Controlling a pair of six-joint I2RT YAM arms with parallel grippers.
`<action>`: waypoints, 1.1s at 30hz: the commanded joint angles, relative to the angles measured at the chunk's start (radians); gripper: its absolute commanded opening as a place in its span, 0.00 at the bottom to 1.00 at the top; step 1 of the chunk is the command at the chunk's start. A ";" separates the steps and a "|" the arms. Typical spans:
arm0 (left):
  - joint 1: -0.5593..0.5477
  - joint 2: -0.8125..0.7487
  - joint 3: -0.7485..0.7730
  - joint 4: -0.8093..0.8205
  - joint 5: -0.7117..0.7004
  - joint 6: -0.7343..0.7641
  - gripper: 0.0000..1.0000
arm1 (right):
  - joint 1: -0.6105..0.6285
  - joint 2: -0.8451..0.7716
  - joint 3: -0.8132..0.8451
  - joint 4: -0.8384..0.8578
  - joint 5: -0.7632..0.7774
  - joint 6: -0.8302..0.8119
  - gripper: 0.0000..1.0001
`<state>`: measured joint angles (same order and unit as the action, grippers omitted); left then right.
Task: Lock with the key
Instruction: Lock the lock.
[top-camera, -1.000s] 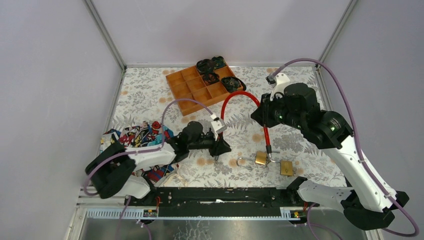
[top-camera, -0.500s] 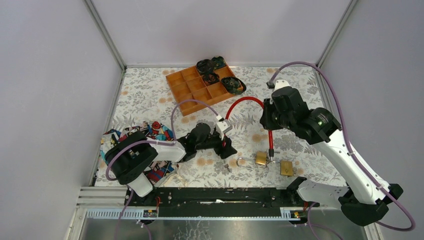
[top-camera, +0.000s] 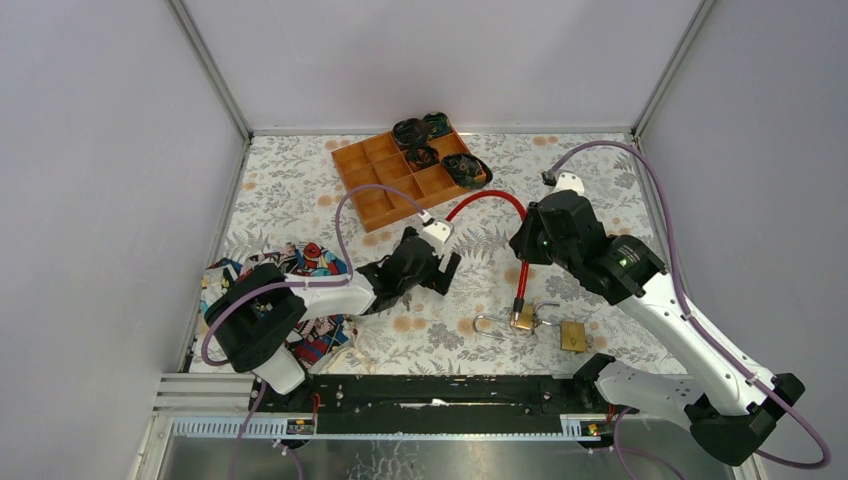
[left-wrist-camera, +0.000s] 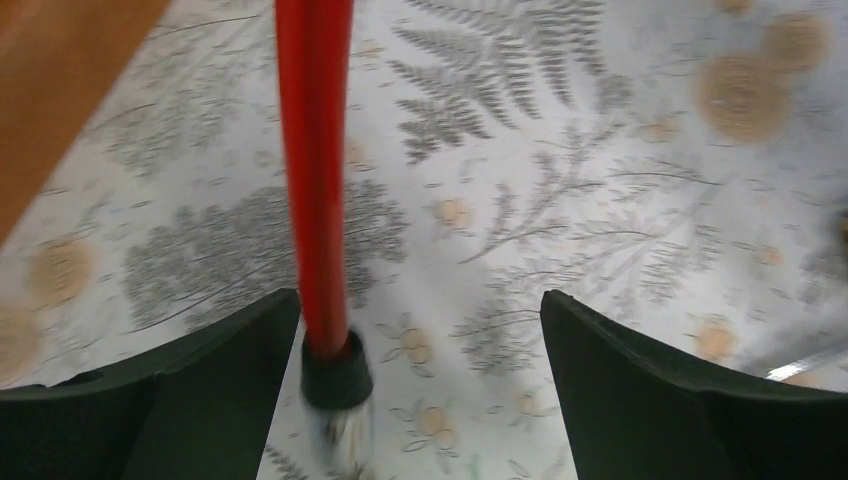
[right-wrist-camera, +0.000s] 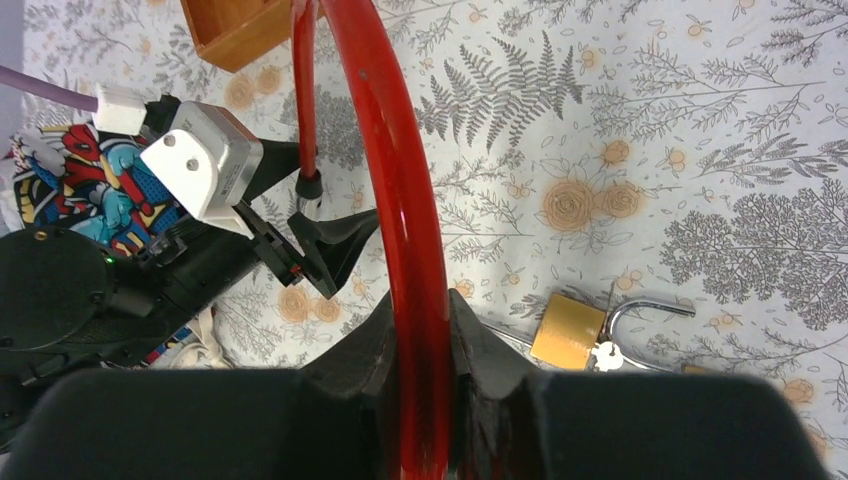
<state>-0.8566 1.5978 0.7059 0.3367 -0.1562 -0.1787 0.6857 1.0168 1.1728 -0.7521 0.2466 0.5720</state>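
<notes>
Left black two-finger gripper (left-wrist-camera: 420, 345) gaped wide, its white arm (top-camera: 320, 292) reaching rightward; right black two-finger gripper (right-wrist-camera: 420, 335) pinched narrow, white arm (top-camera: 690, 330) arched, wrist pointing down

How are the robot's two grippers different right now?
The left gripper has jaws wide open; the right gripper has jaws shut on the red cable. The cable's end sits ungripped between the left jaws; the right gripper clamps it partway along. Both are black.

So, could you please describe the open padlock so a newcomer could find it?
Look along the floral table's near edge, right of centre. Of the two brass ones there, it is the left padlock, nearer the red cable's end than the right padlock, its shackle swung open.
</notes>
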 joint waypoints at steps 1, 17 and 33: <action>-0.005 0.008 0.031 -0.101 -0.249 0.071 0.99 | 0.003 -0.017 0.025 0.115 0.079 0.030 0.00; 0.138 0.124 0.140 0.032 0.013 0.346 0.90 | 0.002 -0.036 -0.035 0.178 -0.058 -0.039 0.00; 0.426 0.200 0.513 -0.607 0.897 0.933 0.65 | -0.009 -0.004 0.068 0.183 -0.344 -0.450 0.00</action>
<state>-0.4603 1.7805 1.1481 0.0067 0.5213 0.4797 0.6842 1.0149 1.1702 -0.6449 0.0036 0.2352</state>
